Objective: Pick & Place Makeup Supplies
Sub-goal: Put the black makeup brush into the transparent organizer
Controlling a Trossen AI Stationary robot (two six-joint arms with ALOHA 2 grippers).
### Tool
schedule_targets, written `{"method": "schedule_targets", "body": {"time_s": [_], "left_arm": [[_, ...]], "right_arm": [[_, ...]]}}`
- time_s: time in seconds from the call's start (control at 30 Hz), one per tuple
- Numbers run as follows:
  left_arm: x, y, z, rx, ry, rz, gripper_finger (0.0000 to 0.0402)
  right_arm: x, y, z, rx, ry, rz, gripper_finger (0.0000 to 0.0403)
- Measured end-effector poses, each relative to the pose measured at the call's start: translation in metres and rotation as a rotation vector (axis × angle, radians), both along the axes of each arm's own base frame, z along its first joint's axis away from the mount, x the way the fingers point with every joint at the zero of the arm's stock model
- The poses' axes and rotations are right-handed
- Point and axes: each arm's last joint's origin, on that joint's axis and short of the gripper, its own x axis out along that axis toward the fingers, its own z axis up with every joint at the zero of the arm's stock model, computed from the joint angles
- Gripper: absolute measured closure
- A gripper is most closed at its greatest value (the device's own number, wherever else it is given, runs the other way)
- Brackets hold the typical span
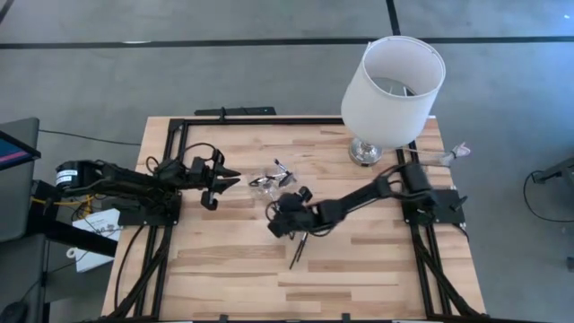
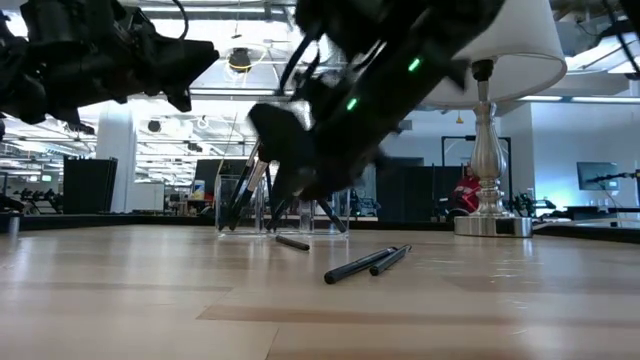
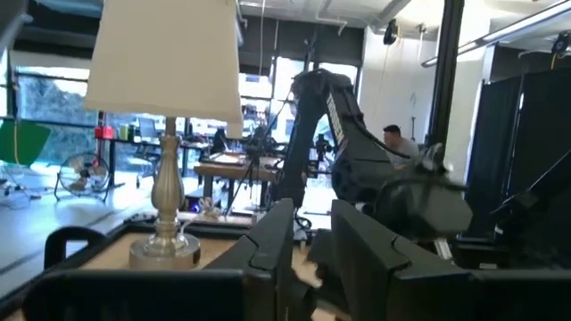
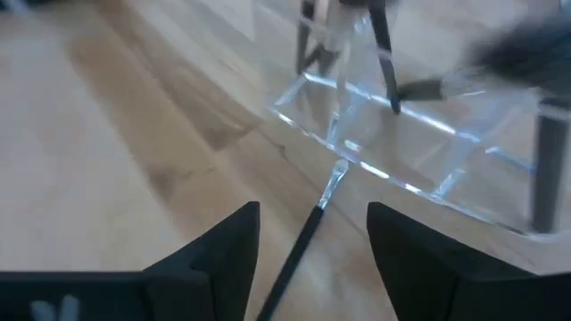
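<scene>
A clear compartmented holder (image 1: 272,179) (image 2: 280,205) (image 4: 419,134) stands mid-table with several dark makeup brushes (image 4: 385,53) leaning upright in it. My right gripper (image 1: 278,213) (image 4: 312,241) hovers low just on its near side, open, fingers on either side of one black, silver-necked brush (image 4: 314,223). That brush lies flat on the wood with its tip toward the holder, and I see no touch. Two more brushes (image 2: 365,263) (image 1: 299,249) lie nearer the near edge. My left gripper (image 1: 224,178) (image 3: 312,250) waits open, to the left of the holder.
A white-shaded lamp (image 1: 392,85) (image 3: 165,178) stands on its metal base at the far right corner. Black frame rails (image 1: 170,170) run along the table's edges. Bare wood (image 1: 224,269) spreads over the near left part of the table.
</scene>
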Motion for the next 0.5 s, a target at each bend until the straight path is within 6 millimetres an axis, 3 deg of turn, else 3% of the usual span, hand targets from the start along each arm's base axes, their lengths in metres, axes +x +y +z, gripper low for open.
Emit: {"method": "schedule_targets", "body": {"time_s": [0.2,0.5], "left_arm": [[0.000,0.000,0.000,-0.003,0.003,-0.001,0.0325],[0.001,0.000,-0.003,-0.007,0.027,-0.001,0.0325]], "right_arm": [[0.027,-0.021,-0.030,0.023,0.063,0.011,0.0226],[0.032,-0.028,-0.054,0.039,0.086,-0.038,0.0277]]}}
